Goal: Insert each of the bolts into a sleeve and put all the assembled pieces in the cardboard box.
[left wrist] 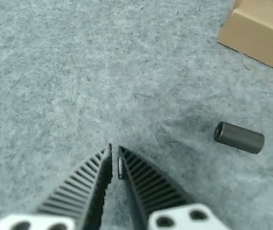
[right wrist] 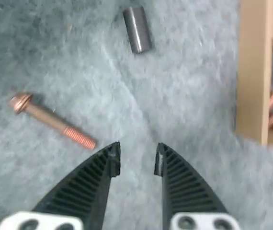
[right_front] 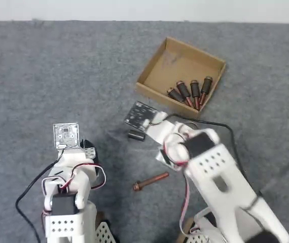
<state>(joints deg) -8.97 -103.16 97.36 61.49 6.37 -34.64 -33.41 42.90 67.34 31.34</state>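
Two arms at a grey bench (right_front: 58,66), seen from above and from each wrist.

- **Cardboard box (right_front: 181,76):** it sits open toward the far right of the bench. Four assembled pieces (right_front: 195,91) lie side by side along its near-right wall, dark sleeve ends pointing away from that wall and copper tips toward it.
- **Sleeve (right_front: 136,135):** one loose dark sleeve lies on its side on the bench, between the box and the bolt, touching neither. It is just beside the front of the right arm (right_front: 210,162).
- **Bolt (right_front: 150,181):** one loose copper bolt lies flat on the bench between the two arms. Its flanged head points toward the left arm (right_front: 68,202) and its threaded end toward the right arm.
- **Left gripper (left wrist: 115,149):** it is low over bare bench. Its fingers (left wrist: 141,177) are drawn almost together, with a thin slit between the tips, and hold nothing. The sleeve (left wrist: 238,137) lies off to one side of it, with a corner of the box (left wrist: 261,28) beyond.
- **Right gripper (right wrist: 137,155):** its fingers (right wrist: 96,177) are parted by a clear gap and hold nothing. It points at the bench between the bolt (right wrist: 52,120) and the box wall (right wrist: 254,72), with the sleeve (right wrist: 137,29) lying ahead of the tips.
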